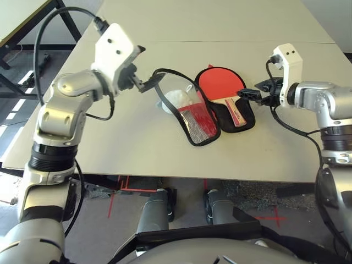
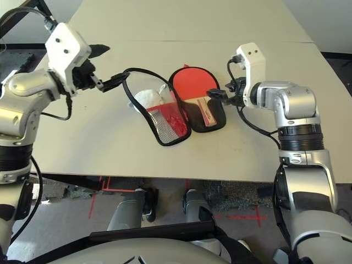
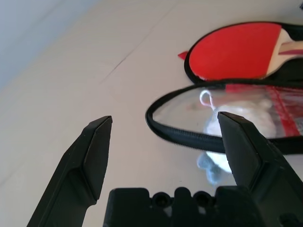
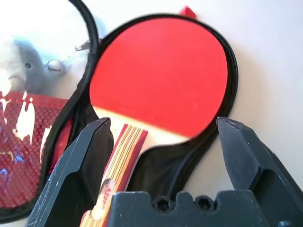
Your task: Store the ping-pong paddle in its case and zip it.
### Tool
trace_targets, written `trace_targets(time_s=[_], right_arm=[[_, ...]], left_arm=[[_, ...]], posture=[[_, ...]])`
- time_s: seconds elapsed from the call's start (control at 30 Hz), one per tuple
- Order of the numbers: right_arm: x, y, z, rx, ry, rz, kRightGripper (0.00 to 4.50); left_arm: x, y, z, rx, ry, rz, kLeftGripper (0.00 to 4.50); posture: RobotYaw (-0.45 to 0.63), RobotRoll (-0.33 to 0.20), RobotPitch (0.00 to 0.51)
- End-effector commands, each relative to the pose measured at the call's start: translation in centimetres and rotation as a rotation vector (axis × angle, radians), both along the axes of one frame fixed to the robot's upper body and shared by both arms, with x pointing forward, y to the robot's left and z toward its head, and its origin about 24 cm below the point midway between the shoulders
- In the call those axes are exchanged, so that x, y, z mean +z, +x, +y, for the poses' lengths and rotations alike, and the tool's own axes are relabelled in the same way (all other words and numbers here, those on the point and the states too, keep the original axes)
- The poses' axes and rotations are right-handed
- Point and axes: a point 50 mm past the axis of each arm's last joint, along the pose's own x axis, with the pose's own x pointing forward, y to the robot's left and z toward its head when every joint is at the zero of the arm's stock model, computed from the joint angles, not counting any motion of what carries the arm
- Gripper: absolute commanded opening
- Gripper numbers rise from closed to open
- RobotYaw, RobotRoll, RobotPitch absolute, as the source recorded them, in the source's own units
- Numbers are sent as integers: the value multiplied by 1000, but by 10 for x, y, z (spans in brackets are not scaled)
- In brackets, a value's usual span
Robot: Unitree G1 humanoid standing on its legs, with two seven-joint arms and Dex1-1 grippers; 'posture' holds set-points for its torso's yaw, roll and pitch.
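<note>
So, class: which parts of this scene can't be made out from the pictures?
- Soft pale thing in the case's open flap: hidden behind shiny clear plastic, left eye and wrist views.
- Paddle handle end: hidden by the right gripper, right wrist view.
- Zipper pull: too small in the eye views.

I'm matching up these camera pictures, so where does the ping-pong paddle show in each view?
Left eye: ping-pong paddle right of centre, lying in the open case.
Right eye: near the centre.
Left wrist: upper right corner.
Right wrist: middle, large.
Shared landmark: the case's black zipper trim around the paddle.
</note>
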Motion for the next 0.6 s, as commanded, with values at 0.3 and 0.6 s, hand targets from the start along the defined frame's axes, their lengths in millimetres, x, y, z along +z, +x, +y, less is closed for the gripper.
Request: trace_targets(time_s=[0.3, 0.6], right_arm=[[-3, 5, -22, -30, 100, -77, 4464], [5, 12, -35, -126, 203, -151, 4464]], left_arm=[[-48, -3, -4, -48, 148, 135, 4500], [-52, -1, -40, -190, 161, 138, 4500]], posture=[[76, 0, 151], [51, 0, 143]])
